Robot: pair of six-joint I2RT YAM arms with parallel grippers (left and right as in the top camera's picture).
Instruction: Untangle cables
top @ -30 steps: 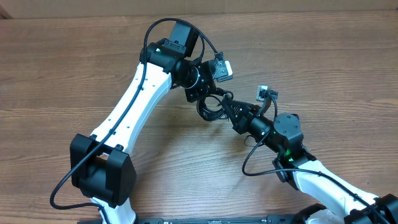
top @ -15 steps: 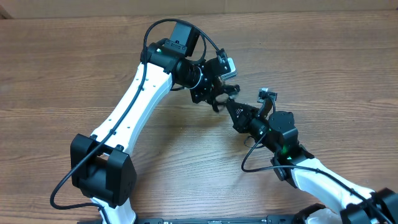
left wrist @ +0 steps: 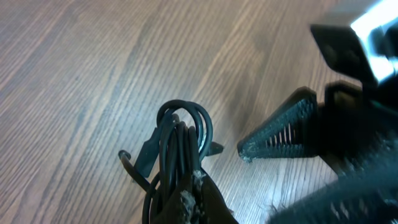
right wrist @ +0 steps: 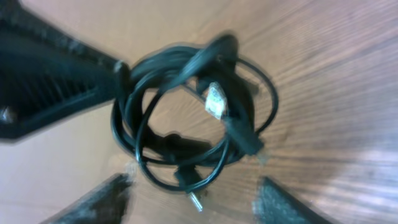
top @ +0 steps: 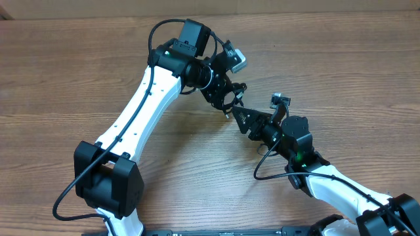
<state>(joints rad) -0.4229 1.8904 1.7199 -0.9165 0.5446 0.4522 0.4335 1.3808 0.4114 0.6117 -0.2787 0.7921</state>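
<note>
The cables [left wrist: 178, 138] are a small tangled coil of thin black cord. My left gripper [left wrist: 194, 194] is shut on one side of the coil, which hangs above the wood. In the overhead view the left gripper [top: 227, 98] holds the cables [top: 231, 107] just beyond my right gripper [top: 239, 118]. In the right wrist view the cables [right wrist: 186, 102] form a ring with a silver plug tip [right wrist: 196, 203] pointing down. The right gripper [right wrist: 193, 186] stands open just below the ring, with only that plug tip between its fingers. Both right fingers show below the coil.
The wooden table [top: 79, 72] lies under both arms. The left arm's white link [top: 141, 108] slants across the middle left. The right arm's thicker black lead [top: 269, 174] loops beside its wrist. The left gripper's dark fingers [right wrist: 50, 81] fill the upper left of the right wrist view.
My right gripper has opened and let go of the coil. The left gripper has turned and drawn the coil up and away from the right gripper.
</note>
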